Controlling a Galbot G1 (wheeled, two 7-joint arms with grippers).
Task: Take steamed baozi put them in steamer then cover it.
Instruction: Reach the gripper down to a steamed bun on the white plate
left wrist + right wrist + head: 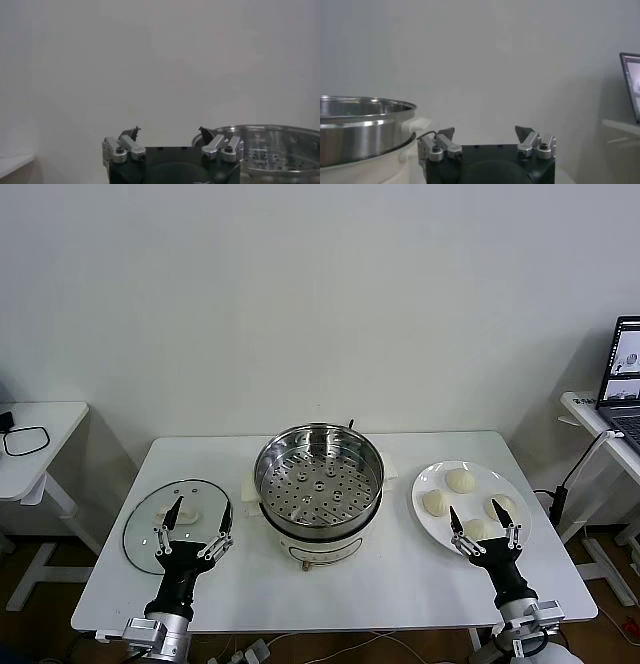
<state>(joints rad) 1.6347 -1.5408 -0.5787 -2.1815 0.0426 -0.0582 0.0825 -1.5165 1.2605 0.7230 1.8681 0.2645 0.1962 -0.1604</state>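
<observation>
The steamer (318,484), a shiny steel pot with a perforated tray on a cream base, stands mid-table; it also shows in the left wrist view (270,150) and the right wrist view (360,127). Several cream-white baozi (460,480) lie on a white plate (432,526) to the right. The glass cover (140,529) with its white handle lies flat on the left. My left gripper (200,519) is open and empty above the cover's near side. My right gripper (476,519) is open and empty above the plate's near edge. Both sets of fingers point up at the wall in the wrist views (170,132) (485,132).
The white table (400,584) carries everything. A small white side table (40,429) with a black cable stands far left. A desk with a laptop (625,379) stands far right, cables hanging beside it.
</observation>
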